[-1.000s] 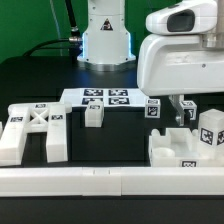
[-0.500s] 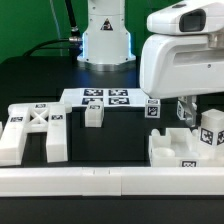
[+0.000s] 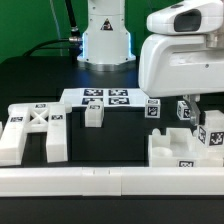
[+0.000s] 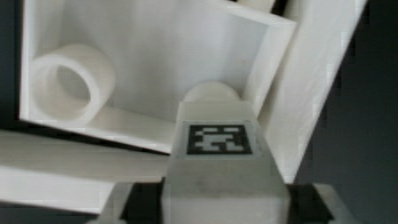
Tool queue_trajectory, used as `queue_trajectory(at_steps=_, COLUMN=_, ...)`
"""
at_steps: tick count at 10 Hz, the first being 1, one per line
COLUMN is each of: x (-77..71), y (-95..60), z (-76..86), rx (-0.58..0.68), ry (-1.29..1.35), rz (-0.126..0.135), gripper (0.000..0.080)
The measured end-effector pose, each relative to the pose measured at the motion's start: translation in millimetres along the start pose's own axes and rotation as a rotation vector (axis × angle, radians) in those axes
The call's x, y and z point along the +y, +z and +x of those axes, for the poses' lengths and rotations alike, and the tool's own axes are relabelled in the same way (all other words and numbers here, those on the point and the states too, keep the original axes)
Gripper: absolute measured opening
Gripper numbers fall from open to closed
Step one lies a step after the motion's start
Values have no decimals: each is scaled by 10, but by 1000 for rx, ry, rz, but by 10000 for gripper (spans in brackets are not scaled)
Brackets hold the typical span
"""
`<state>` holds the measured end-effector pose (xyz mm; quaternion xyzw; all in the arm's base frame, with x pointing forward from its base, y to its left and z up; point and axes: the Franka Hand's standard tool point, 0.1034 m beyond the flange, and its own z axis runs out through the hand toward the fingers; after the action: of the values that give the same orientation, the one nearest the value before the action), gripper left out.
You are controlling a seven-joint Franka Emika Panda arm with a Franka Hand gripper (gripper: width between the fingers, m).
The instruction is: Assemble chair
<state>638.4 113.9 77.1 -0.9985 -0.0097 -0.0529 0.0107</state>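
Note:
My gripper [image 3: 196,108] hangs low at the exterior view's right, over a white chair piece with raised walls [image 3: 172,150]. In the wrist view a white leg [image 4: 217,120] with a square tag fills the gap between my two dark fingers [image 4: 143,203], and the gripper [image 4: 217,205] is shut on it. Beyond the leg lies the walled piece with a round socket [image 4: 68,85]. A tagged block [image 3: 212,131] stands just to the left of the fingers. The X-braced frame [image 3: 35,128] rests at the exterior view's left. The gripper body hides little of the leg in the exterior view.
The marker board [image 3: 100,97] lies at the back centre, in front of the arm's base [image 3: 105,42]. A small white block [image 3: 93,115] and another tagged piece [image 3: 153,108] sit near it. A long white border rail [image 3: 100,184] runs along the front edge.
The jaws have closed in on the white leg. A small tag now shows beside the fingers in the exterior view. The arm has barely shifted.

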Motion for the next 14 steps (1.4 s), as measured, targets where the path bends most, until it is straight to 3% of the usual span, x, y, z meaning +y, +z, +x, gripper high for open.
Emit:
queue_trajectory(at_steps=2, x=57, y=-6, z=16, rx=0, ry=135, rz=16, gripper=288)
queue_trajectory(at_steps=4, x=62, y=2, z=14, rx=0, ry=335, rz=15, gripper=288)
queue_trajectory(at_steps=7, x=186, y=-1, z=16, rx=2, ry=566, rz=-16, gripper=291)
queue_trajectory(at_steps=9, x=202, y=-2, z=18, rx=4, ry=588, rz=-18, gripper=304)
queue_trajectory(at_steps=10, x=202, y=-1, z=18, rx=4, ry=586, rz=-18, gripper=531)
queue_trajectory(at_steps=11, x=201, y=-1, z=18, rx=4, ry=586, rz=-18, gripper=531)
queue_trajectory(at_steps=12, x=178, y=-17, z=19, rx=6, ry=577, rz=-16, gripper=625)
queue_trajectory(at_steps=13, x=122, y=-123, z=-34, rx=13, ry=510, rz=-7, gripper=645)
queue_trajectory(at_steps=14, x=172, y=-242, z=-146, rx=11, ry=446, rz=-2, gripper=645)
